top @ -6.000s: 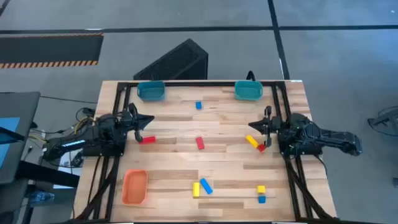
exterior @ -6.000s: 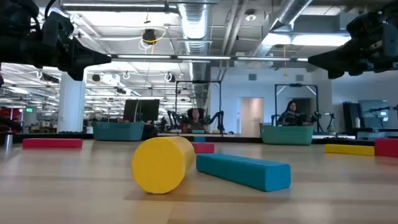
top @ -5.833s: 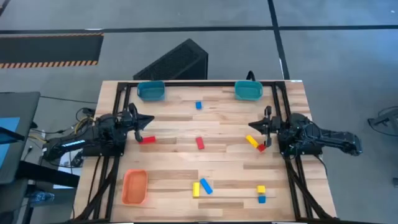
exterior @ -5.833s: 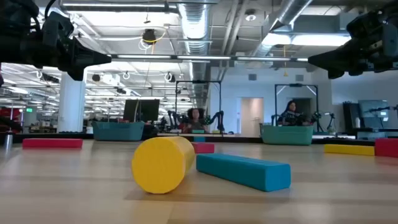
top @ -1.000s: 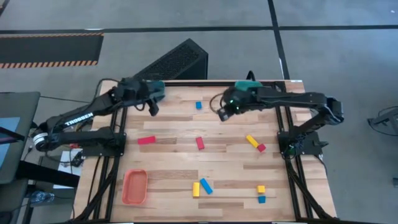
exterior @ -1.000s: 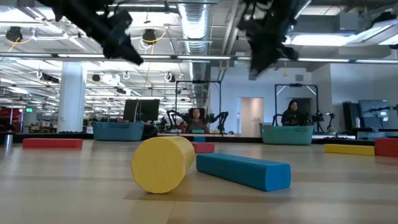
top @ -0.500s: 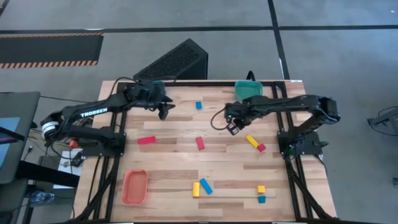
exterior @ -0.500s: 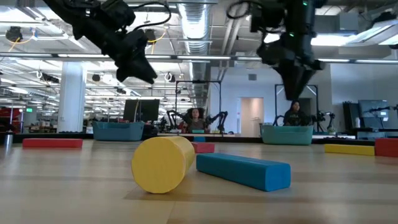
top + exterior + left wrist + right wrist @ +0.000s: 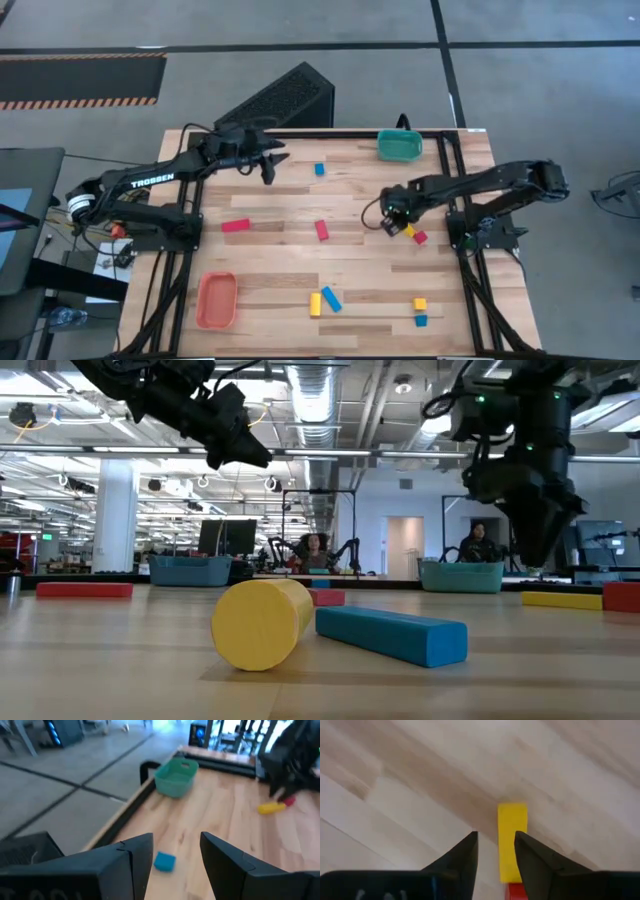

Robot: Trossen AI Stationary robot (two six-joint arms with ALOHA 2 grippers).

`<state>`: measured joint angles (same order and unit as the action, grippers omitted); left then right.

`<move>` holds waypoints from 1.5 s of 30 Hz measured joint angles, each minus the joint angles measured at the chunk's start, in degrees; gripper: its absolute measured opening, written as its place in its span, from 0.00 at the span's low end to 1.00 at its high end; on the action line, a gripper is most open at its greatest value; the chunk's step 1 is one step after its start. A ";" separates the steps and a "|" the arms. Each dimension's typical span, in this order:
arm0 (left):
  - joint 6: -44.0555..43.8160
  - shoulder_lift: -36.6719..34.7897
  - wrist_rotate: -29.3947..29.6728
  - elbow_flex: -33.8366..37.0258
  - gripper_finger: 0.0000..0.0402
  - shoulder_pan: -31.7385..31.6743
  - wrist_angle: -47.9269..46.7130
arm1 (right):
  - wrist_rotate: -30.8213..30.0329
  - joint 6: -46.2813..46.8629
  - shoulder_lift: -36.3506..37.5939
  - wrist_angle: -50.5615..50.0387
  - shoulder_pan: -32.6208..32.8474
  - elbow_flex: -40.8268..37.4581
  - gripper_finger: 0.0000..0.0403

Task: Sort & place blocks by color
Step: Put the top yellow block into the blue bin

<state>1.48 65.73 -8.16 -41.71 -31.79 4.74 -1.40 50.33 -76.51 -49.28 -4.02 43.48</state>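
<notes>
We've got the right end effector (image 9: 393, 222) hanging over the desk (image 9: 350, 290) with its fingers apart, and the yellow bar (image 9: 511, 840) sits right under and just ahead of the gap, a red block (image 9: 519, 892) touching its near end. The left end effector (image 9: 268, 168) is up high, fingers apart too, a small blue cube (image 9: 164, 861) just ahead of it and the teal tray (image 9: 175, 777) farther on.

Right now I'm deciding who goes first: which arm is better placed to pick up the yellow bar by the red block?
The right. Its pincer hangs open directly above the yellow bar, beside the red block. The left pincer is open far across the table, near the blue cube.
</notes>
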 joint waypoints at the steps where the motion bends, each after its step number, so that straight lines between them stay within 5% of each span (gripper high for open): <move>1: -1.18 0.00 0.22 0.00 0.38 0.00 0.54 | -0.01 0.20 -0.62 -0.14 0.74 0.01 0.42; 8: 1.33 0.00 3.00 0.00 0.38 0.89 1.26 | -0.48 -0.97 -6.25 -1.61 2.02 0.01 0.59; 13: 2.47 0.00 6.27 0.00 0.38 1.42 1.26 | -0.86 -3.83 -11.13 -1.09 1.48 0.00 0.61; 22: -2.92 0.00 8.50 0.00 0.38 1.46 0.86 | -0.64 -5.93 -12.51 1.49 0.84 0.02 0.38; 27: -10.87 0.00 9.96 0.00 0.38 1.46 -0.06 | 1.37 -7.33 -8.09 1.31 0.11 0.65 0.19; 30: -14.37 0.00 9.16 0.00 0.39 1.46 -0.47 | 1.09 -7.35 -4.12 2.53 -0.61 2.19 0.18; 37: -17.46 6.76 1.57 -1.38 0.50 1.42 5.33 | -11.72 -18.78 -0.59 11.93 -0.09 7.82 0.18; 41: -22.29 14.03 -8.36 -6.82 0.56 1.64 6.17 | -21.81 -31.09 -2.43 13.12 1.98 12.79 0.18; 45: -22.59 19.85 -10.99 -13.49 0.58 3.01 6.19 | -28.98 -40.49 -5.40 12.22 2.64 17.26 0.18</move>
<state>-21.11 85.59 -19.15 -55.20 -28.78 10.92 -30.38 9.84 -81.92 -37.06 -1.39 60.74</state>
